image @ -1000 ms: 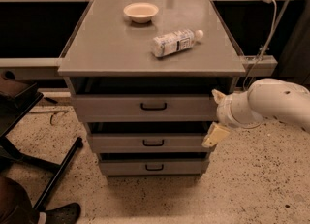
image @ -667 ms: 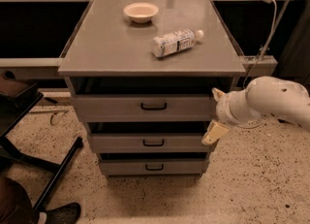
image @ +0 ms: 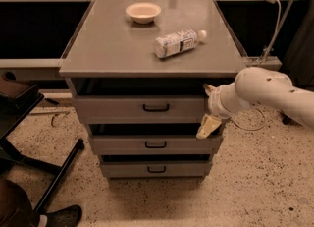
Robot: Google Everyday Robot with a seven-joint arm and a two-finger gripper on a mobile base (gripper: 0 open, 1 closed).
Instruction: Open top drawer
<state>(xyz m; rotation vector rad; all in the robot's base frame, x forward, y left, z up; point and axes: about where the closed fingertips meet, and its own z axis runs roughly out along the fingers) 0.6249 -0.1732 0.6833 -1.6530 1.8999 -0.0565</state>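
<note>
The top drawer [image: 117, 109] is the widest grey drawer, right under the cabinet top, with a small black loop handle [image: 156, 107] at its centre. Its inside does not show. My gripper [image: 208, 109] is at the right end of the drawer front, to the right of the handle and apart from it. It is open, with one cream fingertip [image: 210, 90] high and the other [image: 206, 127] low. It holds nothing.
The medium-width drawer [image: 155, 144] and the narrowest drawer [image: 156, 169] sit below. A bowl [image: 143, 12] and a lying plastic bottle [image: 177, 42] rest on the cabinet top [image: 108, 49]. A dark chair base [image: 44, 172] stands at the left. A cable [image: 250, 123] hangs at the right.
My gripper has shifted slightly left, toward the right end of the top drawer front. The drawers have not moved.
</note>
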